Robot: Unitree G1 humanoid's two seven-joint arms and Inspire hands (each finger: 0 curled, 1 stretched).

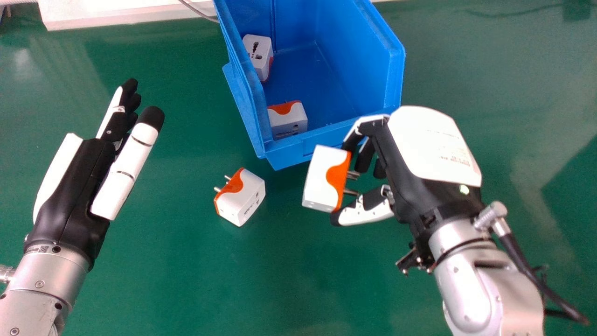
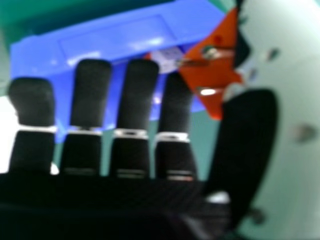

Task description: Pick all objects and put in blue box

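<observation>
My right hand [image 1: 419, 154] is just in front of the blue box [image 1: 331, 135], its curled fingers and thumb pinching a white and orange adapter [image 1: 324, 179], pins toward the palm. In the right hand view, my right hand [image 2: 245, 155] has its thumb against the adapter's orange pin face [image 2: 212, 75], with the blue box [image 2: 115, 37] beyond. Another adapter [image 1: 245, 198] lies on the table left of the held one, its pins pointing left. Inside the box, along its left wall, are two adapters, one farther back [image 1: 258, 53] and one near the front [image 1: 289, 119]. My left hand [image 1: 84, 177] is open over the table's left side.
The green table [image 1: 186, 280] stretches around the box. A white object [image 1: 116, 14] lies along the table's far edge, and a grey cable [image 1: 196, 10] runs from there toward the box's back left.
</observation>
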